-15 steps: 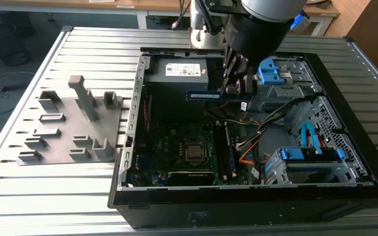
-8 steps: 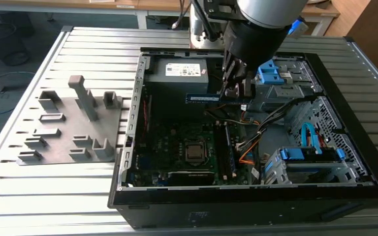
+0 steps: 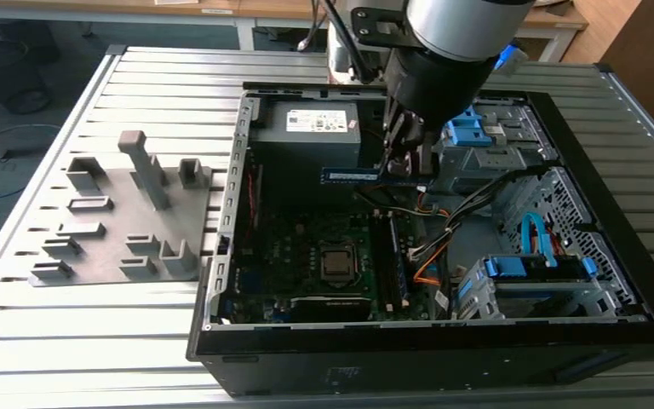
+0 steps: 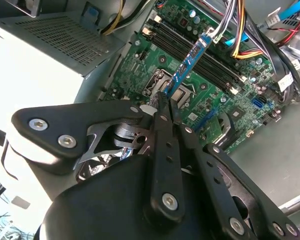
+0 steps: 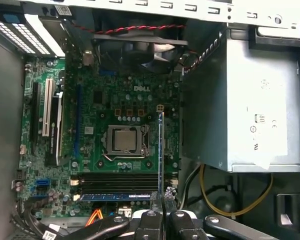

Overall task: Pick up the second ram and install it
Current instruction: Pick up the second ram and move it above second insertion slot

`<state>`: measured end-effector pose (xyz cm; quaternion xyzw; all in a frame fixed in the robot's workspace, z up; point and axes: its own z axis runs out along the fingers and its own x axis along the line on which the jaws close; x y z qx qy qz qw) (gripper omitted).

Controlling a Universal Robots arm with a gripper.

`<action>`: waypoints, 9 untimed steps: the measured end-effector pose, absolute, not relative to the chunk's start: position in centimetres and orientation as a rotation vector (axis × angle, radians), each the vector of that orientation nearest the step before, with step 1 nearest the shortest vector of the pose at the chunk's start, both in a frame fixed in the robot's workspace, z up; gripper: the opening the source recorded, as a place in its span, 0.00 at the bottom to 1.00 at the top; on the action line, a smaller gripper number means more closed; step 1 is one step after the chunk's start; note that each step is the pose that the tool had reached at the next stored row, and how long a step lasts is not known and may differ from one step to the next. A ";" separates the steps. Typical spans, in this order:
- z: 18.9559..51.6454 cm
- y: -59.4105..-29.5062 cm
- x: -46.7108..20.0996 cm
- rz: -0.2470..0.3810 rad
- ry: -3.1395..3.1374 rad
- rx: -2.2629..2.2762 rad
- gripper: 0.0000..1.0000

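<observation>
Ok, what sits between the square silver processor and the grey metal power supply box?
In the first wrist view, the dark blue memory stick, held edge-on by the gripper, crosses that stretch, above a narrow strip of green motherboard.

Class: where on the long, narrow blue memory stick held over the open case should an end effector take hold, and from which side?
Near the middle of its length, pinching the two flat faces of the long, narrow blue memory stick, as the end effector does. Coming in from above, over the upper long edge, suits its thin, flat shape and probably leaves the lower long edge free.
</observation>
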<state>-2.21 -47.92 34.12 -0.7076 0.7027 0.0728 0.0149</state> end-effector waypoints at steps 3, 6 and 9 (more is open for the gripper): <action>33.8 -47.9 -2.2 0.227 2.187 -2.202 0.13; 33.5 -47.9 -2.2 0.227 2.187 -2.202 0.13; 33.2 -47.9 -2.2 0.227 2.187 -2.202 0.13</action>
